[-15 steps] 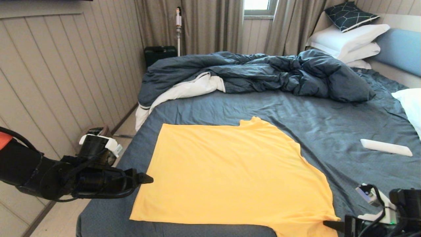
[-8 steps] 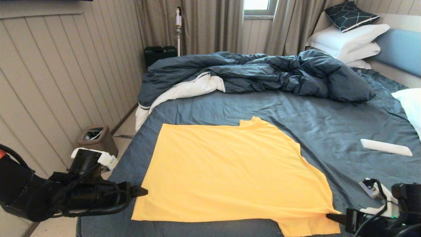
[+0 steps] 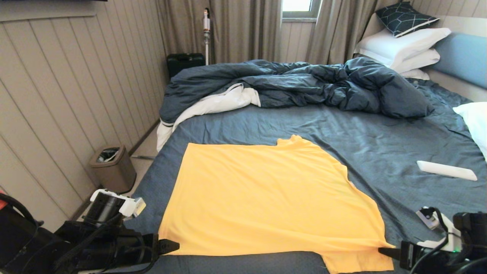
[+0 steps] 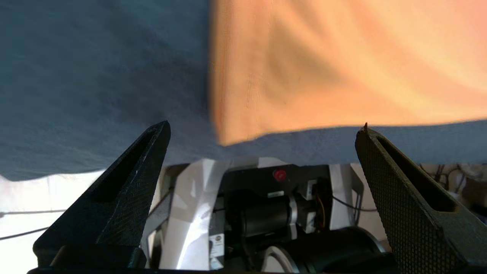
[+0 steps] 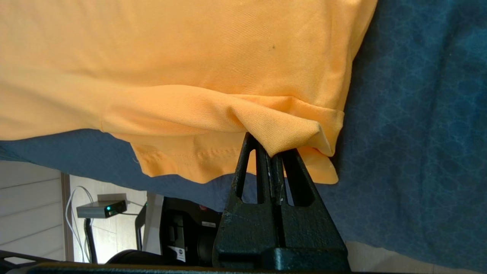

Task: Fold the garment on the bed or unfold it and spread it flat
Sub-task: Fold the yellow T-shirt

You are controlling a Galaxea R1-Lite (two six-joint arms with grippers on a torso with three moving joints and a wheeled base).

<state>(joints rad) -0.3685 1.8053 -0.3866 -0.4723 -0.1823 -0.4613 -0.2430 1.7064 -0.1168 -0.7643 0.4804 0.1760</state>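
The yellow T-shirt (image 3: 266, 201) lies mostly flat on the bed (image 3: 380, 152), its hem toward the left and its collar at the right edge. My right gripper (image 3: 380, 251) sits at the shirt's near right corner. In the right wrist view it (image 5: 271, 150) is shut on a raised fold of the yellow fabric (image 5: 281, 129), above the sleeve lying below. My left gripper (image 3: 170, 246) is low at the shirt's near left corner. Seen from the left wrist it (image 4: 263, 129) is open wide, with the shirt's corner (image 4: 232, 129) just ahead between the fingers, untouched.
A rumpled dark blue duvet (image 3: 304, 85) fills the far half of the bed. White pillows (image 3: 403, 45) and a patterned cushion (image 3: 403, 17) lean on the blue headboard (image 3: 462, 57). A white flat bar (image 3: 447, 170) lies at right. A bin (image 3: 113, 167) stands by the wall.
My left arm has dropped and drawn back from beside the shirt's left edge to its near left corner. The right gripper has moved the near right fold slightly; the near hem shifted a little.
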